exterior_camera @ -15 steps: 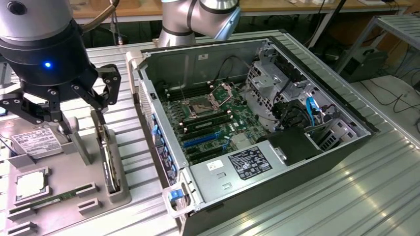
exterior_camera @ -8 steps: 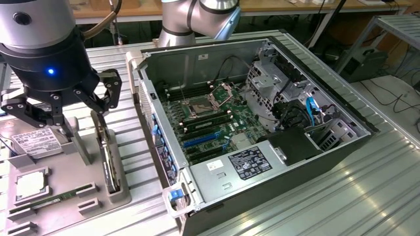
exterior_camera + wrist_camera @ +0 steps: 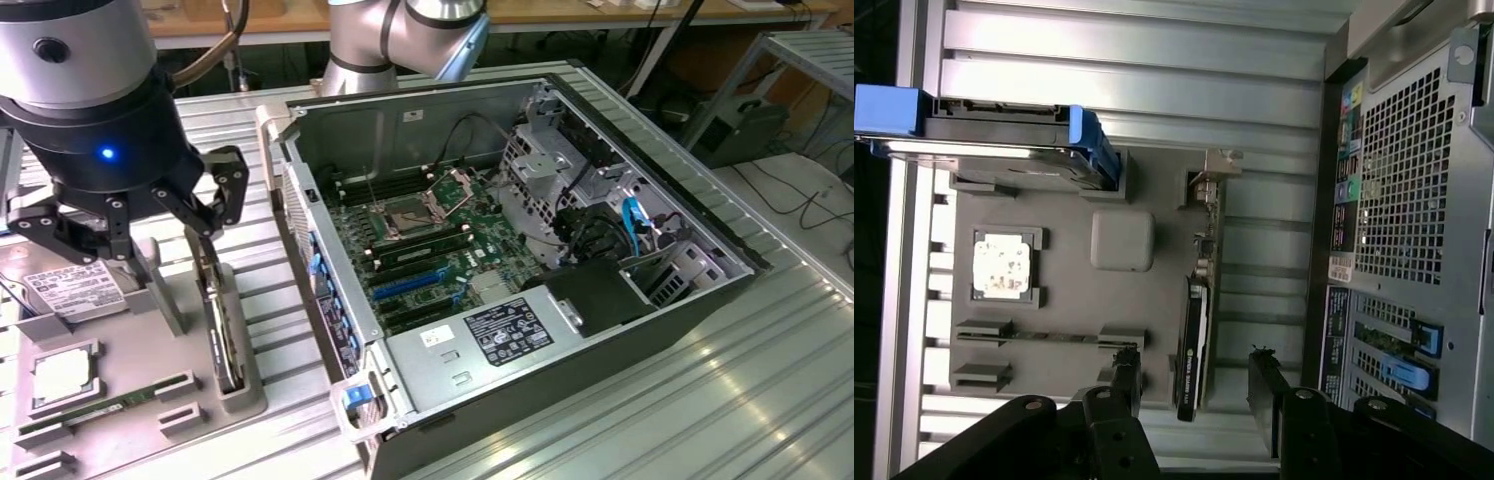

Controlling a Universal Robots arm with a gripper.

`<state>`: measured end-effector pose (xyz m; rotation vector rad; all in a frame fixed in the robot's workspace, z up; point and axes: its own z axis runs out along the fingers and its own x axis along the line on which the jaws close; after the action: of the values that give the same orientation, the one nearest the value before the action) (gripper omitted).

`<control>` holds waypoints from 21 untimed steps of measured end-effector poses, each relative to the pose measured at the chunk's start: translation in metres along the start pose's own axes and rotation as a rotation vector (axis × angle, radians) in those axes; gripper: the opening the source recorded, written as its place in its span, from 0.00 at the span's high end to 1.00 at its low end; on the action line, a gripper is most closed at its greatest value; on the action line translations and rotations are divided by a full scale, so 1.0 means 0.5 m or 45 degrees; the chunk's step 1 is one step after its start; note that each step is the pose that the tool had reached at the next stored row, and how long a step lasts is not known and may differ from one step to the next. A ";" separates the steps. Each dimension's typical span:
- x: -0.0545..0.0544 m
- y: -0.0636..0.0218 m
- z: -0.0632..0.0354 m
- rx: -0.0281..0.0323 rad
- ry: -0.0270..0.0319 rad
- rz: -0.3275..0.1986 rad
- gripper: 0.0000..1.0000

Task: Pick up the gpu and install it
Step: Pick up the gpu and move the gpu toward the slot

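- On a ribbed metal table [image 3: 694,400], an open computer case [image 3: 387,130] lies with its motherboard [image 3: 427,250] exposed.
- Beside it sits a gray parts holder [image 3: 147,345].
- The gripper [image 3: 1194,385] hangs above the holder, fingers spread wide, grasping nothing.
- The gpu [image 3: 1194,340] stands on edge in the holder, clear of both fingers.

gpu [image 3: 227,330] standing on edge in slot of holder tray [image 3: 160,350]. Tray sitting just beside computer case [image 3: 601,370], at exterior view's left. Hard drive [image 3: 74,285], cpu [image 3: 64,375], RAM stick [image 3: 107,405] lying in tray, farther left of gpu. Gripper [image 3: 160,245] hanging over gpu, spread fingers flanking it.
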<state>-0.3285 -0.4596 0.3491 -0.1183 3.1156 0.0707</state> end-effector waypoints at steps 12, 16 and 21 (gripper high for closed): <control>0.000 -0.001 0.021 0.0000 -0.0001 0.000 0.44; 0.001 -0.001 0.026 -0.0001 -0.0001 0.000 0.44; 0.001 -0.001 0.032 0.0000 0.0000 0.000 0.44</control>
<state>-0.3285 -0.4596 0.3329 -0.1183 3.1157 0.0707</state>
